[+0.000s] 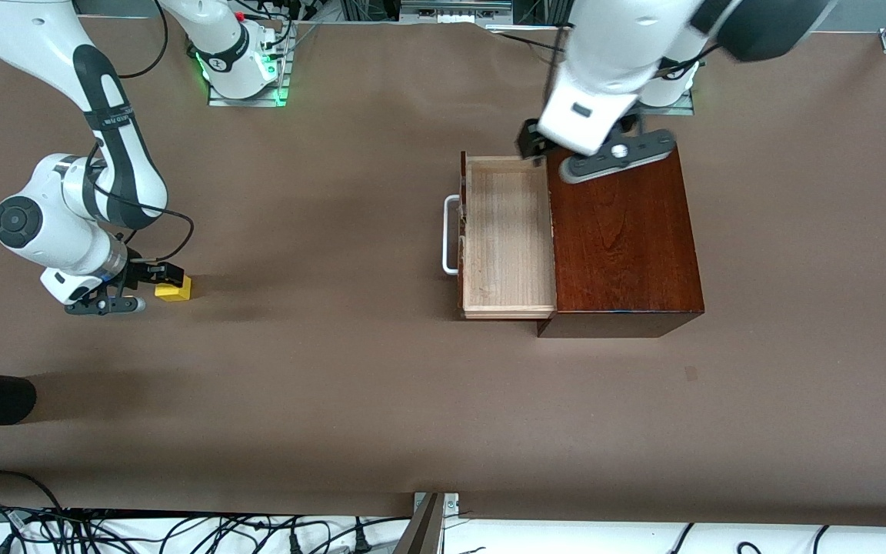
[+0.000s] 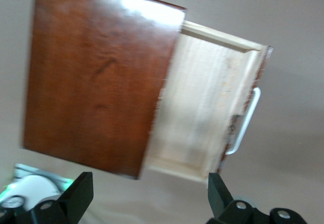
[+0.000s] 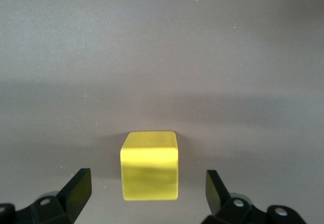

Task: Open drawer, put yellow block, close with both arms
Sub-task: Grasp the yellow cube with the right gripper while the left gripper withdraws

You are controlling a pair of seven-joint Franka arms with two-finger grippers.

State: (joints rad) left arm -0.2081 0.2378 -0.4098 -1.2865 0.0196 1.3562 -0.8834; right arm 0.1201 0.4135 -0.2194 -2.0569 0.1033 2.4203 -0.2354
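From the high front camera, I am holding my right gripper point(image 1: 152, 283) low at the right arm's end of the brown table point(image 1: 320, 385), fingers spread wide, just beside the small bright yellow cube point(image 1: 174, 288), which is sitting on the tabletop well apart from the box. My left gripper point(image 1: 539, 150) is hanging over the corner where the pale light-wood drawer tray point(image 1: 506, 235) meets the glossy mahogany-coloured box point(image 1: 621, 238), toward the edge farther from the camera. The drawer is standing pulled out toward the right arm's end, its white bar handle point(image 1: 451, 235) leading, and its tray is lying bare.

Through my left wrist camera, I am looking down on the box top point(image 2: 96, 82) and the open drawer point(image 2: 202, 107) with its handle point(image 2: 248, 120). My two black fingertips point(image 2: 80, 196) are standing far apart and gripping nothing.

Through my right wrist camera, the yellow cube point(image 3: 150, 166) is resting on the table between my widely spread black fingertips point(image 3: 77, 187). Neither fingertip is touching it; a gap is showing on each side.
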